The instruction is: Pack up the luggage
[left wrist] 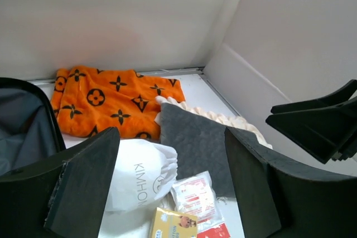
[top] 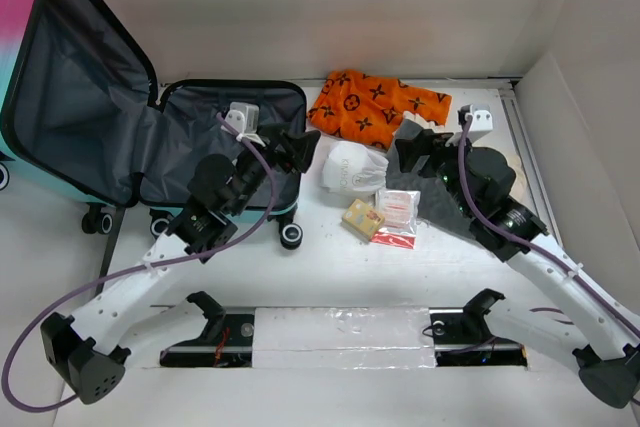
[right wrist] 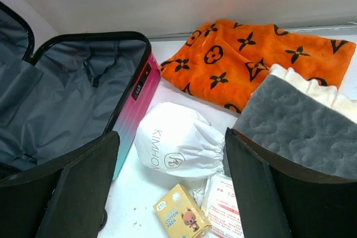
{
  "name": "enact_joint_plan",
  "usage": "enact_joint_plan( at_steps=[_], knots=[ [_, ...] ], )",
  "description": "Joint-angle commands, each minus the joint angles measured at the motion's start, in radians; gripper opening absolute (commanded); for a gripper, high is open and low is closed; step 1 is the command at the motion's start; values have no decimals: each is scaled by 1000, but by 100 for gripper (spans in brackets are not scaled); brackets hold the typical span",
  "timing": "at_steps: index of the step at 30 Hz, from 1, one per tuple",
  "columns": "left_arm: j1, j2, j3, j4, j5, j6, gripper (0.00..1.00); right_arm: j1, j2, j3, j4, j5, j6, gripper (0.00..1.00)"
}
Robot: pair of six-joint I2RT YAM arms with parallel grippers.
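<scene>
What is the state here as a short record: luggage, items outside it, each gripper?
luggage: open, one half raised at left, nothing visible inside
outside on table: orange patterned towel; white drawstring pouch; grey quilted cloth; small yellow box; clear red-printed packet
left gripper: open, empty, near the luggage's right edge
right gripper: open, empty, by the grey quilted cloth
</scene>
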Motion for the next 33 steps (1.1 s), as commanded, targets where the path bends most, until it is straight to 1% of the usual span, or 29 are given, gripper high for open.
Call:
enact_joint_plan(
  at_steps=[1,2,4,5,6,7,8,9,10,11,12,13,14,15,16,17,18,19,20,22,23,24,27,28,29,33],
  knots=[
    [-5,12,22,32,54,11,72,-5,-8,25,33,-18,11,82],
    [-5,12,8,54,68,11,72,-5,-8,35,24,-18,11,82],
    [-5,12,-15,71,105,11,71,-5,-8,35,23,17,11,77],
    [-5,30,-15,71,117,-1,67,-14,-8,35,23,17,22,68],
    [-5,47,-15,71,155,-1,55,-14,-8,35,23,29,22,55],
    [-5,83,-15,71,174,-19,51,-23,-8,44,23,30,22,30],
    [-5,105,-15,87,192,-19,49,-23,-8,56,23,30,22,20],
    [-5,128,-15,88,206,-32,49,-23,-8,56,11,30,22,10],
    [-5,151,-4,88,206,-32,44,-32,-8,67,1,52,34,2],
    [-5,192,8,69,206,-32,44,-32,-8,67,0,53,34,0],
    [-21,211,19,40,178,-18,44,-41,-8,67,0,53,43,0],
    [-38,229,46,25,59,23,46,-41,-8,67,-9,53,44,4],
    [-104,278,67,6,-29,51,49,-51,1,67,-22,53,44,9],
    [-142,312,101,-41,-115,85,51,-51,1,67,-23,62,57,25],
    [-175,350,142,-75,-196,118,53,-64,1,56,-23,62,74,32],
    [-205,396,249,-115,-321,163,54,-78,14,47,-23,36,74,39],
    [-221,486,302,-157,-347,163,54,-78,14,36,-13,14,83,43],
    [-232,527,343,-222,-359,163,54,-93,29,36,-13,-7,83,48],
    [-232,557,385,-231,-360,163,54,-94,43,36,-32,-19,83,49],
    [-232,608,385,-203,-350,163,54,-119,43,36,-46,-20,83,54],
    [-223,620,385,-202,-340,163,56,-120,28,23,-46,-20,83,56],
    [-222,636,403,-202,-323,163,56,-148,28,13,-46,-39,83,58],
    [-222,706,446,-225,-314,163,56,-181,3,-5,-46,-78,83,65],
    [-232,750,463,-236,-314,163,57,-190,3,-16,-46,-78,93,66],
    [-232,771,479,-247,-304,187,57,-207,-12,-16,-46,-78,93,69],
    [-255,857,513,-247,-304,241,58,-256,-44,-39,-46,-101,102,71]
  ],
)
